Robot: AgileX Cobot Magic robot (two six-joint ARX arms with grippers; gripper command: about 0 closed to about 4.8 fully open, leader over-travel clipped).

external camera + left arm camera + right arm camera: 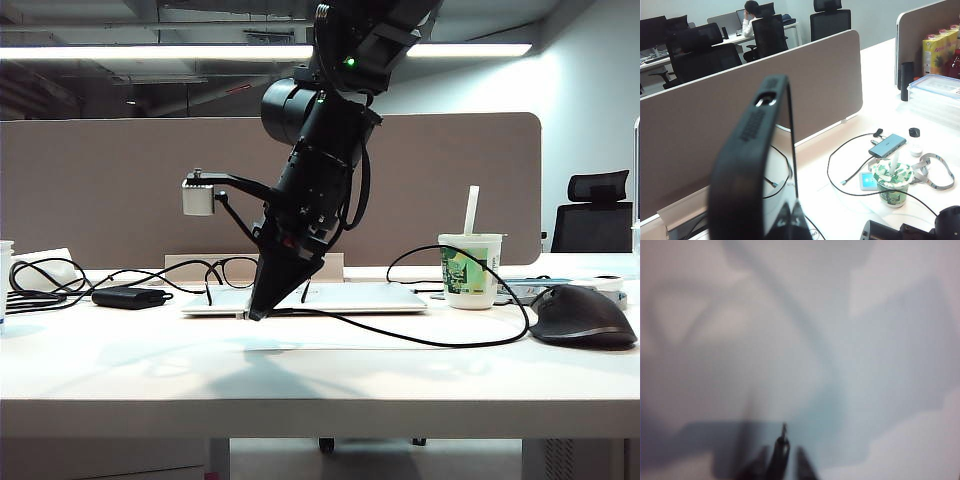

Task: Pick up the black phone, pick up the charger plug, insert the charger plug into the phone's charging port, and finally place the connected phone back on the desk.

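Observation:
The black phone (747, 170) stands upright close to the left wrist camera, held high above the desk with my left gripper (792, 212) shut at its lower end. Its charging port is visible. The left gripper does not show in the exterior view. My right gripper (258, 310) reaches across and points down onto the white desk (320, 370), in front of the laptop. In the blurred right wrist view, the charger plug (783, 442) lies between the slightly parted fingers of the right gripper (781, 454), with a pale gap on one side. Its black cable (420, 342) trails off to the right.
A closed silver laptop (340, 298) lies behind the right gripper, with glasses (232, 270) on it. A black adapter brick (128, 297) and cables sit far left. A paper cup with a straw (470, 270) and a black mouse (583, 317) stand right. A brown partition (100, 190) closes the back.

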